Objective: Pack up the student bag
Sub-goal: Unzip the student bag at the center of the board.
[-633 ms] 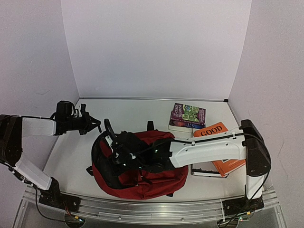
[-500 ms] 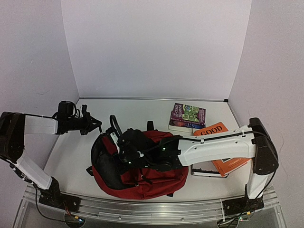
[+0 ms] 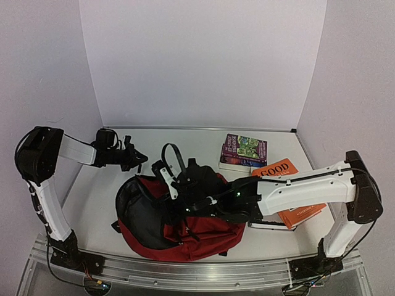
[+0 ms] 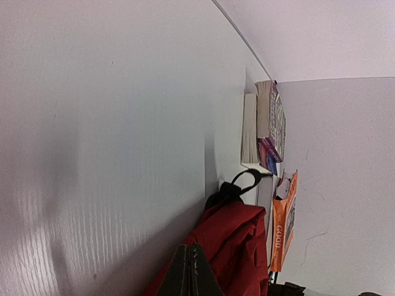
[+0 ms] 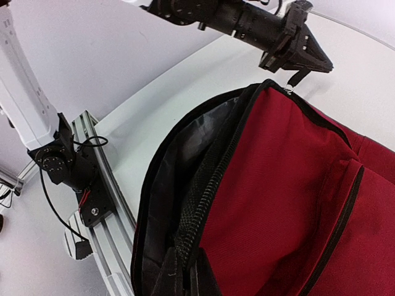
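- Books, a stacked pair [image 3: 245, 150] and an orange book [image 3: 276, 168], lie right of the student bag [image 3: 203, 237], which sits mid-surface [image 3: 166, 145] with its mouth gaping.
- Right arm crosses the orange book, hiding much of it.
- Right gripper [image 5: 187, 271] is clamped on the bag's zippered rim.
- Left gripper [image 3: 141, 161] is pinched on the zipper pull [image 5: 299, 77].
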### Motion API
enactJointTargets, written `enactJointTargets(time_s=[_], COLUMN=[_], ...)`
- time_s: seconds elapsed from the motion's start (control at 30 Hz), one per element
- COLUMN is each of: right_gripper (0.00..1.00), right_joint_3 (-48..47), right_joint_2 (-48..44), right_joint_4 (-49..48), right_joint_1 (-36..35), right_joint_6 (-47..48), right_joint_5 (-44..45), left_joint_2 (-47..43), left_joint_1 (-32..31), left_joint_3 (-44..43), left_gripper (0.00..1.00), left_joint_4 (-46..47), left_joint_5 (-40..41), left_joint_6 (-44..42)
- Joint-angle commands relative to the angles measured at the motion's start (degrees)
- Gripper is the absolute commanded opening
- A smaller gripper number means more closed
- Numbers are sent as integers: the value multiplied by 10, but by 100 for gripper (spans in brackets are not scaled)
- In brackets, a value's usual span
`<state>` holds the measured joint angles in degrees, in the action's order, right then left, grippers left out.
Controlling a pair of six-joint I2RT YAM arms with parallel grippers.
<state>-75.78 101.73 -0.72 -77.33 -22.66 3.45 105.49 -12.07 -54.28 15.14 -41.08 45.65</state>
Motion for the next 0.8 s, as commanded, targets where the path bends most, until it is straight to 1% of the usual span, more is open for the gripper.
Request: enactJointTargets(time_s=[0.0, 0.07, 0.17, 0.23, 0.3, 0.33, 0.37, 0.4, 0.57, 0.63, 0.7, 0.77], right_gripper=[0, 0, 0, 0, 0, 0, 0, 0, 0, 0, 0, 0], right_joint_3=[4, 7, 12, 14, 14, 14, 14, 14, 10, 18, 31, 44], right_joint_2=[-49, -54, -60, -60, -56, -53, -51, -49, -38, -37, -38, -42], right_joint_4=[-71, -76, -81, -80, -76, -72, -68, -64, -42, -38, -37, -37], right_joint_1=[-12, -12, -12, -12, -12, -12, -12, -12, 2, 15, 36, 58], right_joint_6=[7, 5, 0, -13, -36, -45, -58, -69, -112, -138, -163, -187], right_joint_5=[-38, -43, -23, 17, 66, 85, 107, 126, 188, 195, 192, 181], left_joint_2=[46, 70, 100, 104, 89, 75, 59, 39, -74, -112, -156, -195], left_joint_1=[-8, -16, -25, -25, -24, -23, -21, -20, -19, -18, -17, -18], left_joint_3=[-68, -94, -126, -135, -136, -134, -133, -129, -79, -46, -10, 28], left_gripper=[0, 0, 0, 0, 0, 3, 9, 17, 62, 71, 76, 79], left_joint_4=[60, 59, 52, 44, 21, 0, -21, -42, -143, -188, -224, -249], left_joint_5=[29, 35, 38, 39, 50, 58, 66, 76, 148, 174, 202, 211], left_joint_6=[8, 3, -2, -10, -31, -40, -52, -63, -97, -92, -80, -64])
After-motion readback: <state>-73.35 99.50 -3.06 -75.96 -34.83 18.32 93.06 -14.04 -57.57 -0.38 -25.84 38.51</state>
